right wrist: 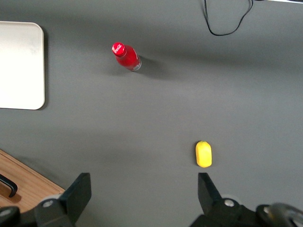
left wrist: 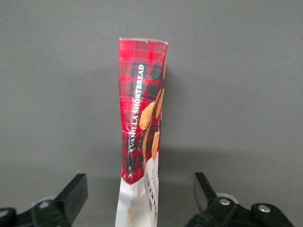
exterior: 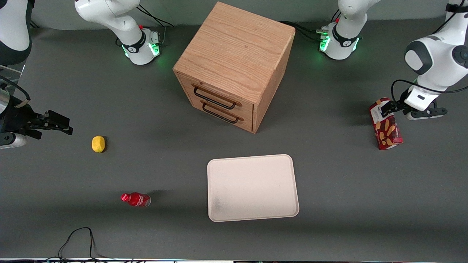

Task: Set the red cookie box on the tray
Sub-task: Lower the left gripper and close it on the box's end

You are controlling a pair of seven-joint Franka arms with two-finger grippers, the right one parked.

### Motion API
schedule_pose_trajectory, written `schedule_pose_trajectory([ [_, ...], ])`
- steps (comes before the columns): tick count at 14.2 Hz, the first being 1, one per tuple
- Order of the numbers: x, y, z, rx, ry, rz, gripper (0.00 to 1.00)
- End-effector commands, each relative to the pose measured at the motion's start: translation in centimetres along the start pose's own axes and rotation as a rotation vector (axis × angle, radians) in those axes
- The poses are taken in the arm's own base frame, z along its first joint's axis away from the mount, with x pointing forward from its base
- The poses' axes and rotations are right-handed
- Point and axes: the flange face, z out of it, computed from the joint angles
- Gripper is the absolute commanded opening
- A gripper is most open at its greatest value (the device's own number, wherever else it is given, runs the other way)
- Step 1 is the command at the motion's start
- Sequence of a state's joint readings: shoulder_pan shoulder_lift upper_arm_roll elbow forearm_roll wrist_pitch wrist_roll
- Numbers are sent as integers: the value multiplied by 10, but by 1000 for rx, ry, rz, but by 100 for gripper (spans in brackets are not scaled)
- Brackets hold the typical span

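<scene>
The grey tabletop (exterior: 73,91) carries everything, and the biggest thing on it is the wooden cabinet (exterior: 236,62), its two drawers with dark handles facing the front camera at a slant. Nearer that camera than the cabinet lies the tray (exterior: 252,188), flat and cream-white, with nothing on it. The box (exterior: 385,124) is well apart from the tray, toward my end of the tabletop, lying with its long axis running roughly from the arm bases toward the front camera, slightly slanted; its white-label end is the end farther from that camera, and the biscuit pictures run along the rest of it. My jaws (exterior: 393,108) are at that white end, and in the front view I cannot tell whether they touch the carton. My wrist view settles it: the box (left wrist: 142,127) runs straight away from me between my two fingers (left wrist: 71,194), which stand wide apart with clear tabletop between each and the carton, so I grip nothing. That view also shows a tartan side panel printed "VANILLA SHORTBREAD", which the front view does not. Toward the parked arm's end lie a small red bottle (exterior: 136,199) and a yellow lemon-like thing (exterior: 98,144), the bottle nearer the front camera; the right wrist view shows both, plus a tray corner.
</scene>
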State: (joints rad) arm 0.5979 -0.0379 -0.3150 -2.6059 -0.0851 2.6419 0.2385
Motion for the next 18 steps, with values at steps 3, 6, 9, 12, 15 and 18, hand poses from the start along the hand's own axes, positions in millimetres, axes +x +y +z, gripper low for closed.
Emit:
schedule_pose_trajectory([
  [3, -3, 0, 27, -22, 3, 2, 100],
  [6, -3, 0, 33, -30, -15, 2, 61],
  [9, 0, -2, 30, -30, -17, 1, 30],
  [12, 5, -5, 24, -32, -27, -3, 0],
  [15, 5, -8, 22, -31, -29, -5, 0],
  [18, 16, -6, -9, -22, -43, 12, 0],
])
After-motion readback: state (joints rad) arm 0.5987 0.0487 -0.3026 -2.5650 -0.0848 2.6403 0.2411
